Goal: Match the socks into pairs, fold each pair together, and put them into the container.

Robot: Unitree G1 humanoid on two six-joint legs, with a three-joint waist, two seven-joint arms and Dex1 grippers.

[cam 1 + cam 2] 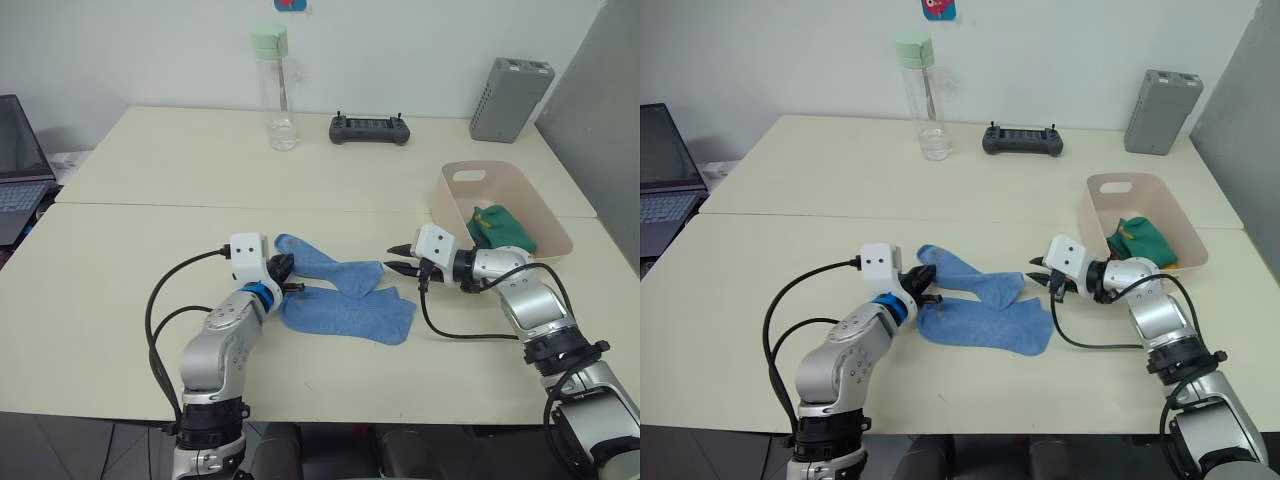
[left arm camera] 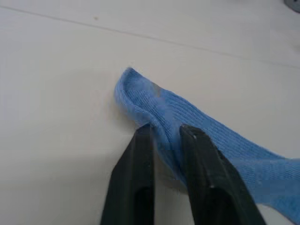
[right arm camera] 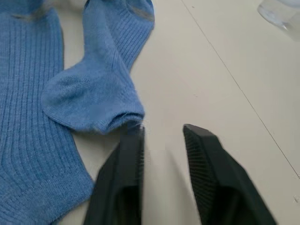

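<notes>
So we've got the two blue socks [image 1: 345, 298] lying side by side mid-table, long axes running left-right. Our left gripper [image 1: 287, 276] is pinching the far sock's left end, while the right gripper [image 1: 403, 256], fingers parted and empty, sits just right of its other end. The container [image 1: 540, 200] is far right.

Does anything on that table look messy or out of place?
Nothing looks spilled or broken. The two blue socks lie side by side, the left gripper pinching one end. Green socks sit in the pink bin.
</notes>
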